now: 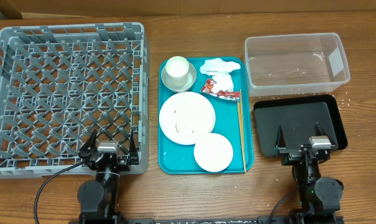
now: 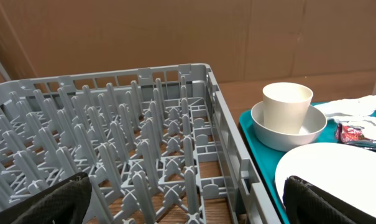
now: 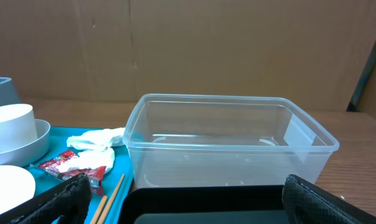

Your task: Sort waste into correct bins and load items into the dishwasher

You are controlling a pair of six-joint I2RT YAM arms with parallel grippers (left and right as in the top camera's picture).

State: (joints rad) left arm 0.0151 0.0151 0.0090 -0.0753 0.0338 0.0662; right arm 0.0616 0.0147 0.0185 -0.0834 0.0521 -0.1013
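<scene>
The grey dish rack (image 1: 63, 93) lies beneath and ahead of the left gripper (image 1: 112, 142), its fingers spread wide and empty; the right gripper (image 1: 298, 138), likewise released, hangs over the near edge of the black tray (image 1: 299, 115), clear tub (image 1: 296, 37) beyond. Between the grippers the teal tray (image 1: 169, 163) carries a large plate (image 1: 194, 109) flecked with rice scraps (image 1: 179, 127), a smaller plate (image 1: 213, 152), bowl (image 1: 189, 81) holding a cup (image 1: 176, 66), napkin (image 1: 217, 67), chopsticks (image 1: 241, 134), and a red-and-white sauce packet (image 1: 217, 89) with unreadable print

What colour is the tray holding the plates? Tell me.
Teal. The tray shows best in the overhead view.
</scene>
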